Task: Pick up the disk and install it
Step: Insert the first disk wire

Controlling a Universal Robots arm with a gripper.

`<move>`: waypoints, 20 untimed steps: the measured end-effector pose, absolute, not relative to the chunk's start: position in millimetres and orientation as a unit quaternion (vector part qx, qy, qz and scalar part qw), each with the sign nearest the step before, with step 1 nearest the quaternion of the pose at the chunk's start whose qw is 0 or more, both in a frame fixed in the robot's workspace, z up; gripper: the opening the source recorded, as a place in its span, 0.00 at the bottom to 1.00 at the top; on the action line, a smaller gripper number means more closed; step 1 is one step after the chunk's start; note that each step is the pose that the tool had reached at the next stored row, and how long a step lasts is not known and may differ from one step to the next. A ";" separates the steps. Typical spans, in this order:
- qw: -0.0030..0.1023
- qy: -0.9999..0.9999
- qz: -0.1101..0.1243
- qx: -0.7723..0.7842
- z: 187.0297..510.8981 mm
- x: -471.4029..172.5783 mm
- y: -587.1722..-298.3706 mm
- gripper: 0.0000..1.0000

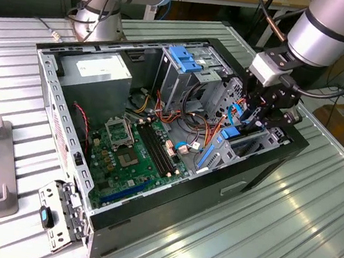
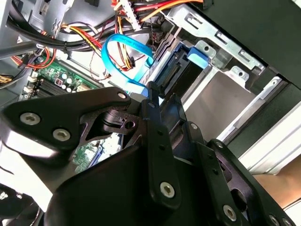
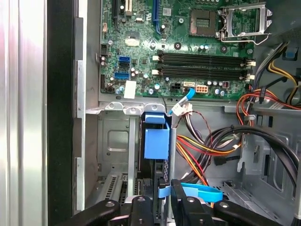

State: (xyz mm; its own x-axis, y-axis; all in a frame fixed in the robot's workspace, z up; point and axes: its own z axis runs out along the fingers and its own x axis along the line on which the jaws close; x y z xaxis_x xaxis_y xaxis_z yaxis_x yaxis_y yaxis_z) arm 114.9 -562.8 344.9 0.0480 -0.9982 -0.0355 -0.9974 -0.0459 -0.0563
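Pincer (image 3: pixel 162 202) part open at the disk (image 3: pixel 156 141) edge-up in the drive bay, at four o'clock from the motherboard (image 1: pixel 133 152) in the exterior view.

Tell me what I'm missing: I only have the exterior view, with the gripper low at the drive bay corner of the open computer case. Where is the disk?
Observer: In the first wrist view the disk, in its blue carrier, stands edge-on in a slot of the metal drive cage, straight ahead of the gripper.
Operator: Anything crowding it?
Observer: A flat blue cable lies right beside the gripper, with a bundle of red, yellow and black wires just past it.
Operator: And the second wrist view?
Observer: There that cable arches in a loop between the carrier and the motherboard.
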 end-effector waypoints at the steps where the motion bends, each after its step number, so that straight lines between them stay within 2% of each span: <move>1: 0.031 0.690 -0.005 -0.723 344.9 115.8 -562.8 0.30; 20: 0.024 0.690 0.003 -0.723 343.4 120.4 -561.4 0.30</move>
State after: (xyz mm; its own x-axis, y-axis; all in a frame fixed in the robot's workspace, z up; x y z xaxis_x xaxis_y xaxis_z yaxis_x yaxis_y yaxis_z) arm 120.4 -561.4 343.4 0.0468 -0.9982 -0.0368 -0.9985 -0.0458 -0.0300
